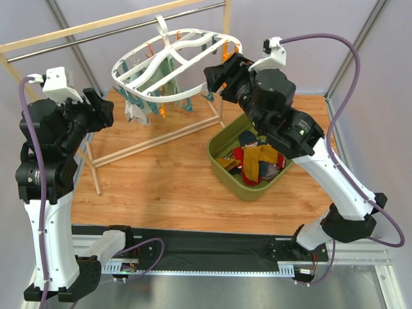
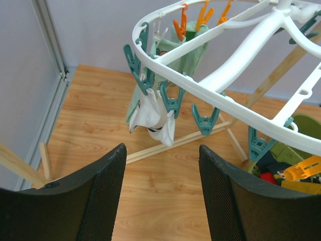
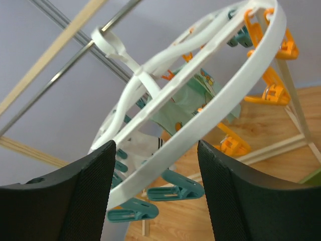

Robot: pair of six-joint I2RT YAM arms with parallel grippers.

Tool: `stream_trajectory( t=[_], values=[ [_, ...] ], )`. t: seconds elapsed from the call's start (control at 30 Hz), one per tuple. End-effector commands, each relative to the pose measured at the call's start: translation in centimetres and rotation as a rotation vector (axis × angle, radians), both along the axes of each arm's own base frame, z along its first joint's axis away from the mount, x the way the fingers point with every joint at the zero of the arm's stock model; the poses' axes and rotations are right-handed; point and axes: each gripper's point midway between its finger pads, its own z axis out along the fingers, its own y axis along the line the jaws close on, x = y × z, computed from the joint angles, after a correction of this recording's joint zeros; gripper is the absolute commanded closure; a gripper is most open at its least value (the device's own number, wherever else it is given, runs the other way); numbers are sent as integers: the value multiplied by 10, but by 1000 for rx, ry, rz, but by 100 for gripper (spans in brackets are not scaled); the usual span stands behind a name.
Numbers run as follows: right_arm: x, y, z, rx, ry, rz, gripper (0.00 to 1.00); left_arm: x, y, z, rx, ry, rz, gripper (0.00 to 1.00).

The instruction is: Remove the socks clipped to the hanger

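The white oval hanger (image 1: 175,59) hangs by its hook from the rail at the back. A mint green printed sock (image 1: 168,78) and a white striped sock (image 1: 137,111) are clipped under it. In the left wrist view the white sock (image 2: 150,114) and the mint sock (image 2: 189,54) hang below the hanger rim (image 2: 200,83). My left gripper (image 2: 161,148) is open and empty, short of the hanger's left end. My right gripper (image 3: 156,145) is open at the hanger's right end, and the hanger rim (image 3: 200,125) crosses between its fingers in the right wrist view.
A green bin (image 1: 217,156) on the wooden table holds several loose socks (image 1: 254,162) under my right arm. The wooden and metal rail frame (image 1: 96,26) has floor bars (image 1: 161,137) below the hanger. Empty teal clips (image 3: 173,190) and orange clips (image 3: 273,83) dangle from the rim.
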Motion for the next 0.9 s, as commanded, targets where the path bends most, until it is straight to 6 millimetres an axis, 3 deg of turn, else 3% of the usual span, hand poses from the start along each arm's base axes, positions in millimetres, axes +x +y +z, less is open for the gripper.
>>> stream_trajectory(
  t=[0.0, 0.2, 0.3, 0.4, 0.5, 0.67, 0.8, 0.87],
  values=[
    [3, -7, -6, 55, 66, -12, 33, -6, 6, 6, 13, -17, 27, 33],
    [12, -3, -10, 108, 77, -28, 35, -11, 6, 2, 6, -22, 27, 33],
    [19, 2, -11, 128, 80, -13, 40, -14, 6, 3, 3, -29, 29, 33],
    [28, 6, -17, 160, 113, 23, 51, -16, 4, 2, -17, -36, 28, 34],
    [31, 11, -18, 194, 126, 69, 62, -15, -10, -8, -53, -38, -45, 34],
    [25, 14, -16, 225, 129, 123, 96, -16, 5, -21, -16, 0, 30, 34],
    [22, 19, -11, 282, 127, 166, 100, -21, -1, -5, -36, -46, 1, 34],
    [18, 24, -7, 307, 126, 207, 100, -19, 0, -6, -32, -28, 5, 34]
  ],
)
